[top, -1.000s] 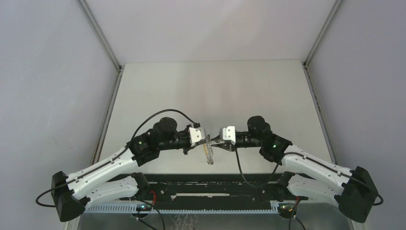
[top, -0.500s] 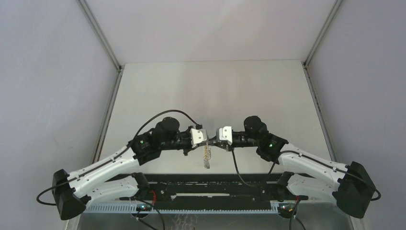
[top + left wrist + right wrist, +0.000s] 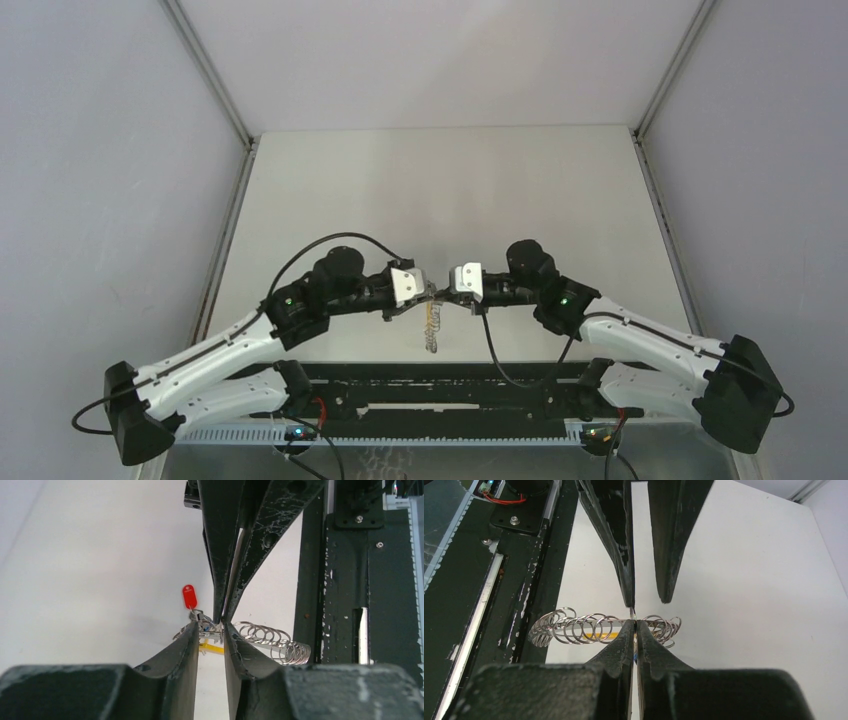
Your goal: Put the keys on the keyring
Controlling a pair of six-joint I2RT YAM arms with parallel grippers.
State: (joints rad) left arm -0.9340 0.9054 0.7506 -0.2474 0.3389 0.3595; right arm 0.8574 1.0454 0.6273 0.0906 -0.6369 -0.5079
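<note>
The keyring (image 3: 574, 626) is a string of silver wire rings, hanging below the spot where both grippers meet tip to tip over the near part of the table; from above it shows as a short dangling chain, the keyring (image 3: 432, 325). My right gripper (image 3: 634, 622) is shut on a thin ring of it. My left gripper (image 3: 210, 626) stands slightly open around the same bunch, its fingers apart. Among the keys, a red-headed one (image 3: 189, 596) sticks up beside the bunch and a yellow one (image 3: 212, 648) lies under it. A speck of blue (image 3: 205, 626) shows in the bunch.
The black rail frame (image 3: 430, 385) of the arm bases runs along the near edge, just below the hanging rings. The white table (image 3: 450, 190) stretches away behind the grippers, bounded by grey walls (image 3: 100, 200) left and right.
My left gripper has opened a little and my right gripper has closed on a ring. Both arms have barely moved, and the ring chain now hangs straighter.
</note>
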